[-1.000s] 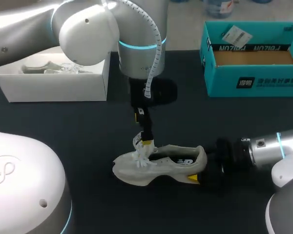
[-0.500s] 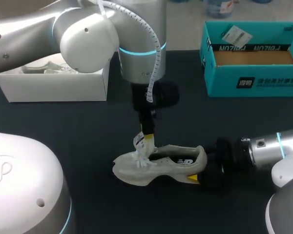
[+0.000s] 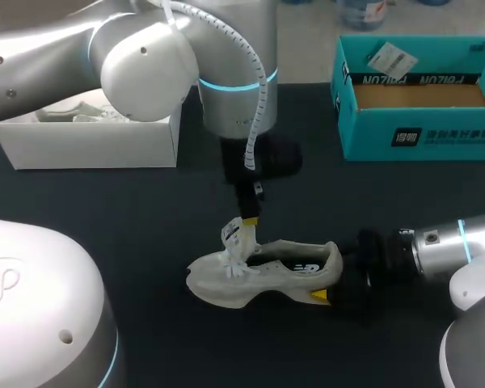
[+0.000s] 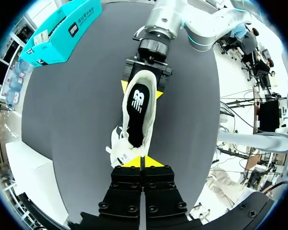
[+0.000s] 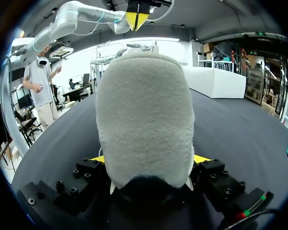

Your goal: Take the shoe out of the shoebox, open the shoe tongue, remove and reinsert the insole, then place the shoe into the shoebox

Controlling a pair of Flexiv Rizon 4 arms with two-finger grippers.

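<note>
The shoe (image 3: 263,275) lies out of its box on the dark table (image 3: 145,210), sole down, toe towards my left. The right pincer (image 3: 331,279) grips its heel from two sides, likely to keep it from sliding while the other arm works on top. The left pincer (image 3: 249,221) hangs straight down over the laces, yellow tips pressed together at the upright tongue (image 3: 233,236). Whether a sliver of tongue is caught between them I cannot tell. That placement suits drawing the tongue up and forward, which would bare the dark insole (image 4: 137,108) seated inside. The open teal box (image 3: 420,133) sits well apart at the far right.
</note>
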